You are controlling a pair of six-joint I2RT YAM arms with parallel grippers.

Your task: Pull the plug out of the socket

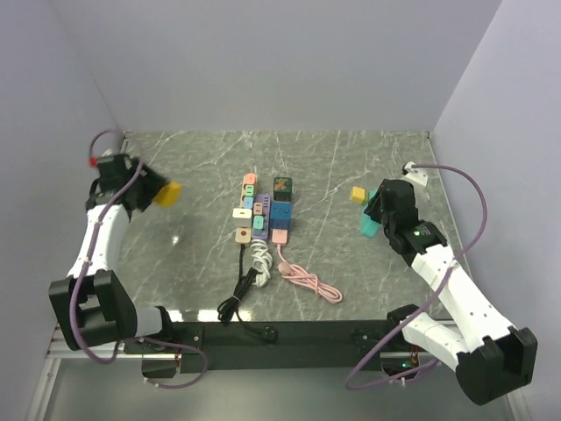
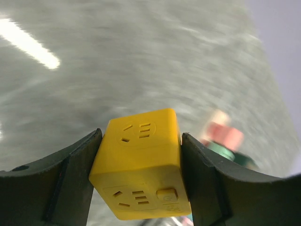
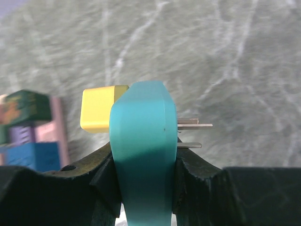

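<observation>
Two arms were seen at the near edge of a desk (image 1: 351,167) of grey-green marble crossed by pale veins, closed in by plain lavender walls (image 1: 280,61) at the left, back and right. A bright glare of light was reflected on the stone at the left.

At the far left, the left gripper (image 1: 158,193) was clamped on a yellow socket cube (image 2: 141,165), one finger pressed against each side. The cube was held above the desk, its slotted faces exposed in the wrist view.

In the middle of the desk, a cluster of power strips (image 1: 248,209) fitted with coloured adapters was laid out in close rows. From its near end a black cable (image 1: 238,294), a coiled white cable (image 1: 260,257) and a looped pink cable (image 1: 307,281) were trailed toward the arms.

At the right, the right gripper (image 1: 372,215) was closed on a teal plug (image 3: 143,155), whose bare metal prongs (image 3: 193,125) were left pointing out to the side. The plug was kept well apart from the socket cube, with the whole cluster between them. A small yellow block (image 1: 358,194) was seen attached to the side of the plug, above the desk.
</observation>
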